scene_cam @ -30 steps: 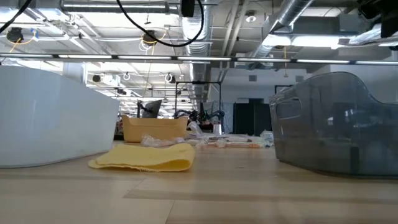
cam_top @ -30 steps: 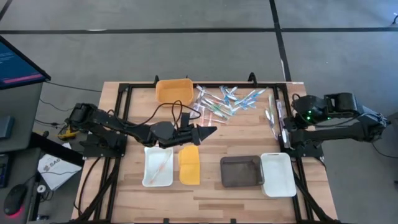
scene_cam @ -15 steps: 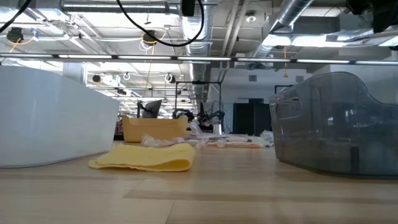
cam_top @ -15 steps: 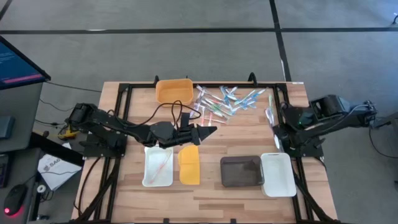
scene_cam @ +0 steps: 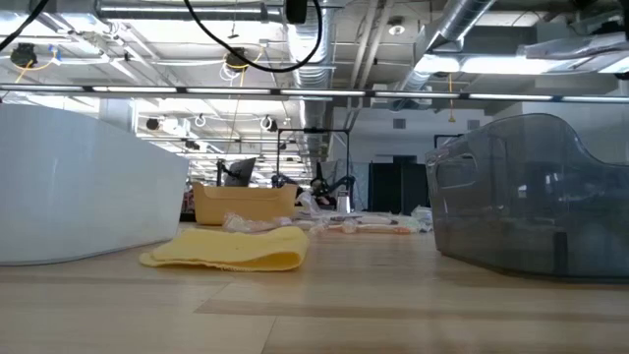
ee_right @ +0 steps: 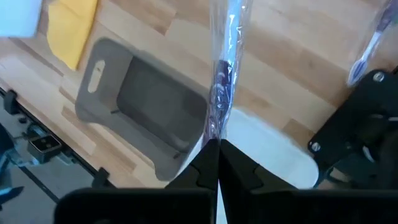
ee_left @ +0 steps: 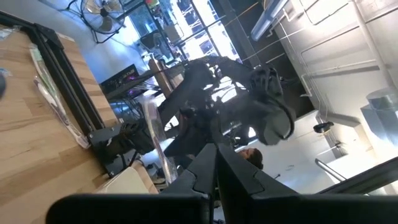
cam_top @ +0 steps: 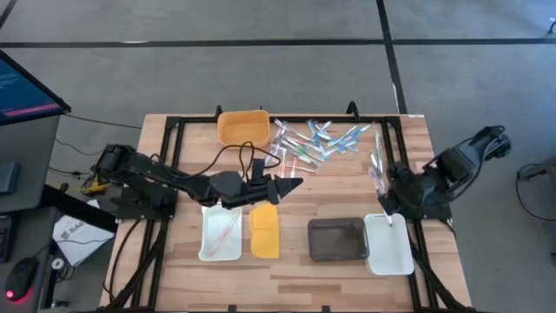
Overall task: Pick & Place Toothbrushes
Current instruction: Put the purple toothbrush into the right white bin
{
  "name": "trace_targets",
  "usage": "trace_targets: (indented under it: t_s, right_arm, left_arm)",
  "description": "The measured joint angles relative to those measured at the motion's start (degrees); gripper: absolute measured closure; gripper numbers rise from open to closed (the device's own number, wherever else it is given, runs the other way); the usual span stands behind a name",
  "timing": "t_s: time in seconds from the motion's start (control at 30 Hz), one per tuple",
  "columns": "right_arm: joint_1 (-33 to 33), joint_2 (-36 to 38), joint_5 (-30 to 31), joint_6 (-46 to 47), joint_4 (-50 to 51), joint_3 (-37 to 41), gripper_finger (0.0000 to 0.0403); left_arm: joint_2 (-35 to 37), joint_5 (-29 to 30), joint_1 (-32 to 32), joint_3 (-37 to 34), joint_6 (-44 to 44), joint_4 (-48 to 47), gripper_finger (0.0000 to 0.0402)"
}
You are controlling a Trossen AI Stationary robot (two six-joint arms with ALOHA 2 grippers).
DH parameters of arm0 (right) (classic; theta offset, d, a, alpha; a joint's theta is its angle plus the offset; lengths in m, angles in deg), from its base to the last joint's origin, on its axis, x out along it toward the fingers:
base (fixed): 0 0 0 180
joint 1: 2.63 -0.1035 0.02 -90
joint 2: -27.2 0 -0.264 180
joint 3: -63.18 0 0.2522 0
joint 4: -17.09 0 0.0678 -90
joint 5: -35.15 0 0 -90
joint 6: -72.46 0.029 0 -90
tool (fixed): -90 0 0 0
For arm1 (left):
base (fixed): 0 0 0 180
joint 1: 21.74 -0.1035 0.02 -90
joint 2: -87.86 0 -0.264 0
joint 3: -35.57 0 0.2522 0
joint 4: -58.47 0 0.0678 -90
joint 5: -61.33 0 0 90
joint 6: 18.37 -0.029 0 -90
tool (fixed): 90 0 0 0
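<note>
Right gripper [ee_right: 214, 144] pinches a wrapped toothbrush [ee_right: 222, 81] (blue inside); carry it toward five o'clock, release low over the white tray [cam_top: 388, 243]

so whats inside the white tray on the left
One pinkish toothbrush lies slantwise in the left white tray; the rest of its floor looks bare. The left pincer, shut, hangs beside it over the yellow cloth, covering nothing in the tray.
</note>
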Motion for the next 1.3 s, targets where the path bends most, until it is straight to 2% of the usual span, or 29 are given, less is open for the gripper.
trace_targets:
  t_s: [0.4,0.53,0.87,1.03,1.3]
  right_arm:
    - [-15.8,-6.7,0.1,14.2,-1.0,0.0,0.0403]
    - [-20.6,-9.1,1.9,19.2,-3.1,0.0,0.0403]
    - [-28.8,-16.3,3.3,31.7,-5.8,0.0,0.0403]
    - [-29.9,-19.3,2.8,33.9,-8.3,0.0,0.0403]
    - [-26.1,-21.7,0.2,34.1,-10.1,0.0,0.0403]
  left_arm:
    - [0.0,0.8,0.6,0.0,0.0,0.2,0.0394]
    - [0.0,1.1,0.8,0.0,0.0,0.2,0.0394]
    - [0.0,2.4,1.7,0.0,0.3,0.4,0.0394]
    - [0.0,2.4,2.1,0.0,0.6,0.8,0.0394]
    - [0.0,-1.7,2.1,0.0,2.0,1.2,0.0394]
